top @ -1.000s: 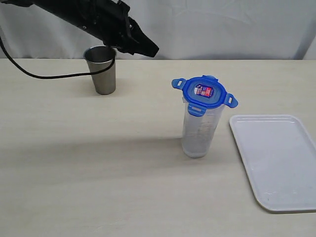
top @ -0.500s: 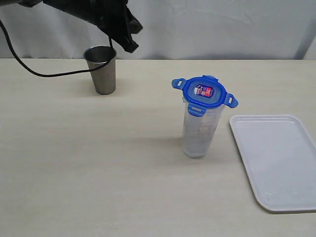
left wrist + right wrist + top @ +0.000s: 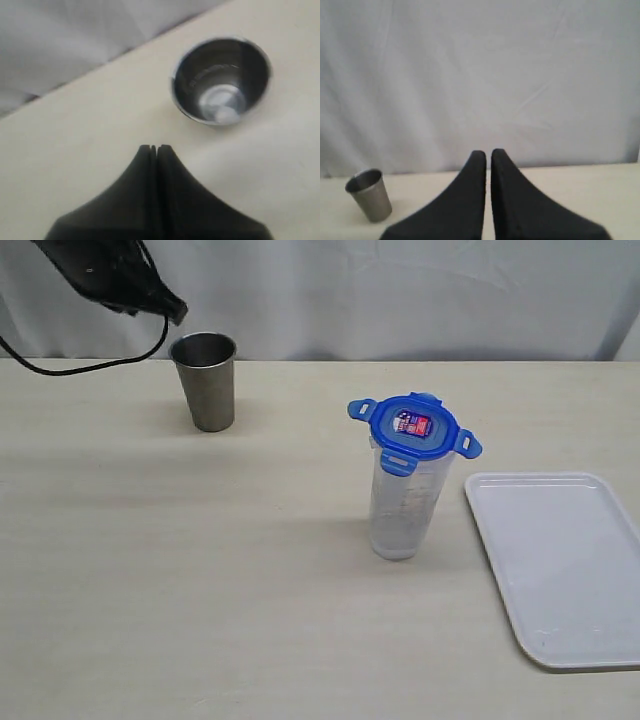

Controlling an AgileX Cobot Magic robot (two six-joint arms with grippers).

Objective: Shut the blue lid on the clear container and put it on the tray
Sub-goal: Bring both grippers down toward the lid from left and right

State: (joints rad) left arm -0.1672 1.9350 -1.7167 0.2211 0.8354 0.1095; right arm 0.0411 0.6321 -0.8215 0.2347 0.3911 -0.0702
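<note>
The clear container [image 3: 402,505] stands upright in the middle of the table, and the blue lid [image 3: 414,426] rests on its rim with its tabs sticking out. To its right lies the white tray [image 3: 560,565], with nothing on it. My left gripper [image 3: 176,312] is shut and empty, high at the far left, above and left of the steel cup; in the left wrist view its fingertips [image 3: 155,148] meet. My right gripper [image 3: 488,153] is shut and empty; the exterior view does not show it.
A grey steel cup [image 3: 206,380] stands upright at the back left of the table, also seen from above [image 3: 221,80] and far off [image 3: 369,195]. A white curtain [image 3: 400,290] hangs behind the table. A black cable [image 3: 70,367] trails from the left arm.
The left arm has pulled back to the left and upward, away from above the steel cup toward the corner. The container, lid and tray have not moved.
</note>
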